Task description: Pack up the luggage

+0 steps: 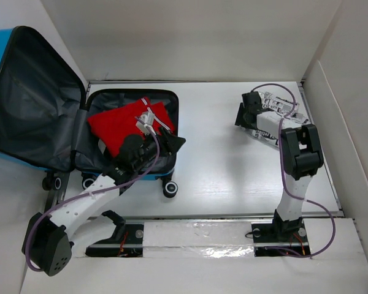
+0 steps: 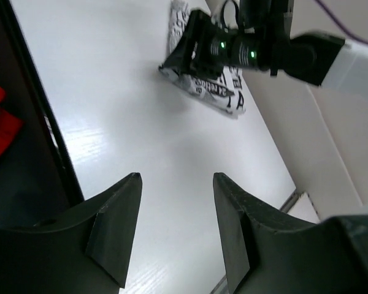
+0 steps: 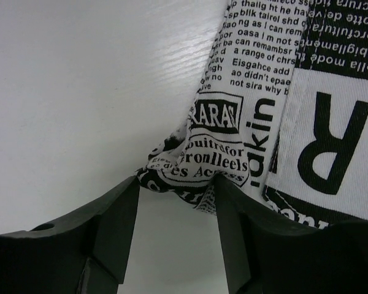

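One bunched corner of newsprint cloth (image 3: pixel 251 122) at 1 o'clock sits between my half-parted right fingers (image 3: pixel 116 239), grip unclear, so it may drop short of the open luggage (image 1: pixel 30 104) at 9 o'clock, by my empty, parted left fingers (image 2: pixel 116 220).

table (image 1: pixel 233 184): white, glossy | walls (image 1: pixel 190 37): plain white panels | light: even

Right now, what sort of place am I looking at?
Probably a robot test cell: a white table boxed in by plain white panels, a left arm and right arm bolted at its near edge, and an open blue suitcase.
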